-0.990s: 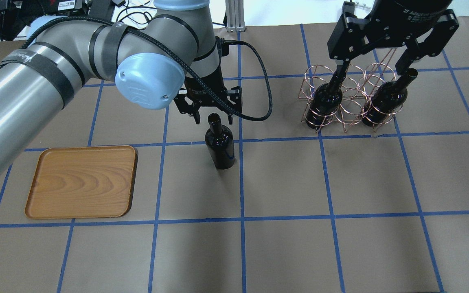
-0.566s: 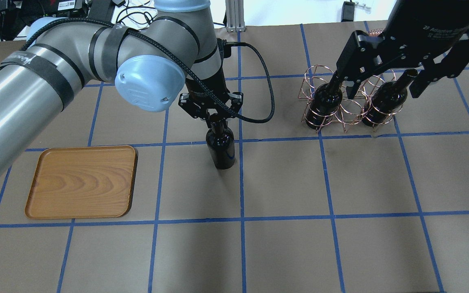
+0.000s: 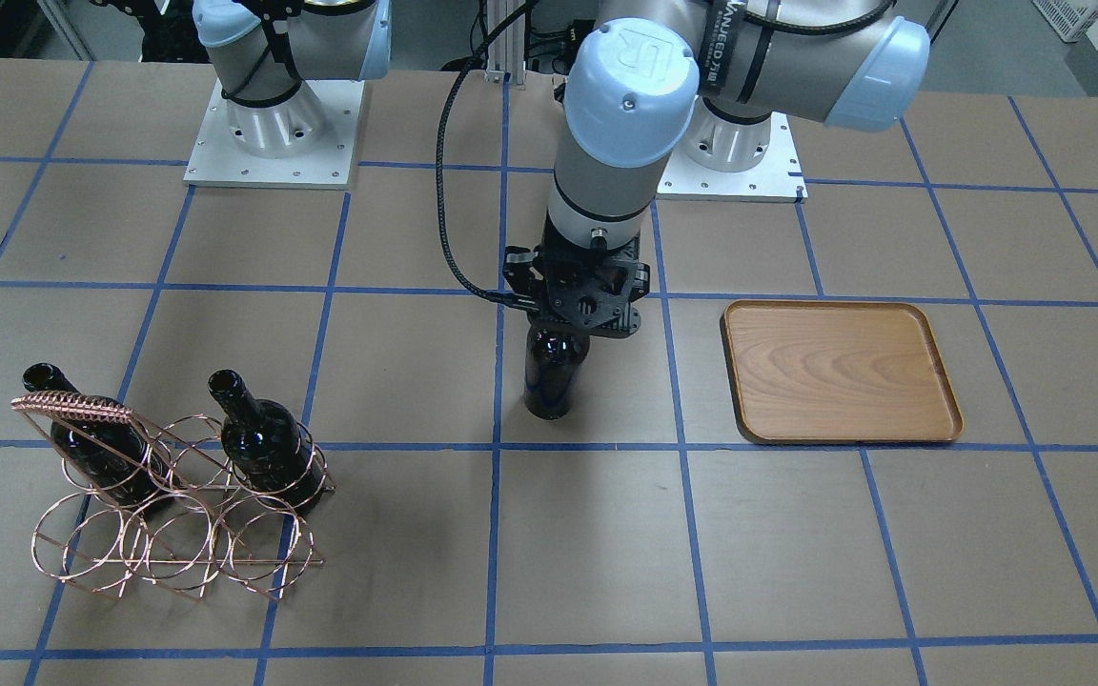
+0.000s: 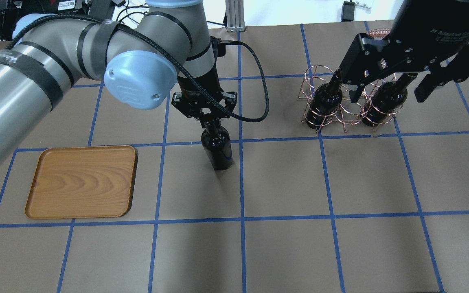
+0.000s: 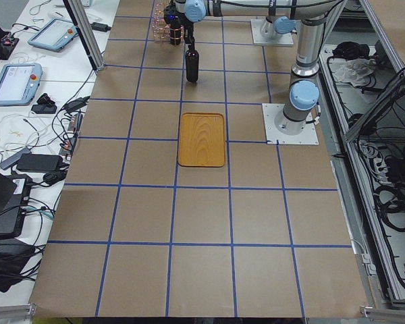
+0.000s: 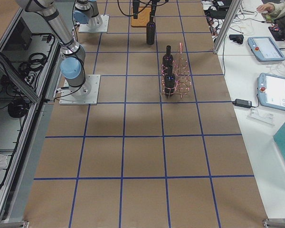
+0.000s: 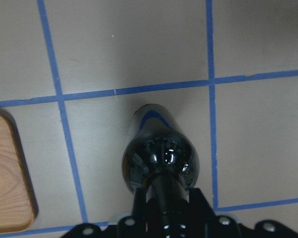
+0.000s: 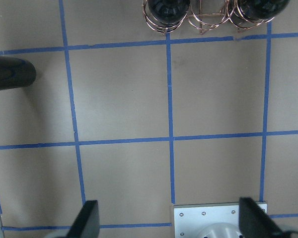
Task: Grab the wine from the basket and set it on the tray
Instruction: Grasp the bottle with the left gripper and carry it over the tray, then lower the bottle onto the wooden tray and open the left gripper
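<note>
Nearest to you on the brown paper-covered desk, marked in squares by blue tape lines, stands a copper wire basket, on the robot's right side. Two dark wine bottles stand upright in its row of rings on the robot's side: an outer bottle under the coiled handle and an inner bottle towards the desk's middle.

High over the bare desk, on the robot's side of the basket, hangs the right pincer. Its fingers are spread wide apart and hold nothing. Its wrist camera looks down on the basket's rings and the bare desk.

Farther from you, near the middle of the desk, is the held bottle, out of the basket and roughly upright. The left pincer comes down from above and is clamped on its neck; the wrist camera shows the black fingers pressed against both sides of the neck. Whether the base touches the desk or hangs just above it, you cannot tell.

Level with this bottle, on the robot's left, lies the wooden tray. It is flat, rectangular and round-cornered. The held bottle is near it, with one blue line between them, and does not touch it.

Farthest from you are the two arms' base plates, side by side at the desk's far edge.
</note>
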### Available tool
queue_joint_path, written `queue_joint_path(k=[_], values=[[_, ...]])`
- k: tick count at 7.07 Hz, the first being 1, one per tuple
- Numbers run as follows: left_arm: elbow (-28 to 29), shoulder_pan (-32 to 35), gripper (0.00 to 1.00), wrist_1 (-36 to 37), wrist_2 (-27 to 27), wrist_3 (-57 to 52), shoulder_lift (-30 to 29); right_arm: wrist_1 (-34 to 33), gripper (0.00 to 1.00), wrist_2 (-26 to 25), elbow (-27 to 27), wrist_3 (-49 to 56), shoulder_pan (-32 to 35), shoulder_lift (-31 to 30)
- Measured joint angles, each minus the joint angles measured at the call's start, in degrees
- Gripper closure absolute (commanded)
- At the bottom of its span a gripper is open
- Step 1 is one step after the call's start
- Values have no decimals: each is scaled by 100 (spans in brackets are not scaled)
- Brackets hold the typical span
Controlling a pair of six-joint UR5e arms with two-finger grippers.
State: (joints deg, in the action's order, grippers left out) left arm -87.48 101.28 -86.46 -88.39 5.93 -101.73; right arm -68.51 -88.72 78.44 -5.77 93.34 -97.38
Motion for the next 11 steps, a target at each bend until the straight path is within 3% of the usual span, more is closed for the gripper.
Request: queue_joint_path(k=[3,6,9,10,11], values=[[-427,-1508,100,-509,-645,-1359,750,-22,0,18,17,-1,7,-18],[-1322,-3120,100,-18,-1006,-2801,1425,-38,0,-5,30,54,9,-25],[-1663,-3503,100,118,-685,-3004,1580,-37,0,-15,44,57,7,-10],[-1701,-3530,95,128,-642,-3017,1582,-155,0,1,49,63,7,33],[-1724,-3569,75,132,-627,-3029,1573,-456,0,-1,53,81,-3,126]])
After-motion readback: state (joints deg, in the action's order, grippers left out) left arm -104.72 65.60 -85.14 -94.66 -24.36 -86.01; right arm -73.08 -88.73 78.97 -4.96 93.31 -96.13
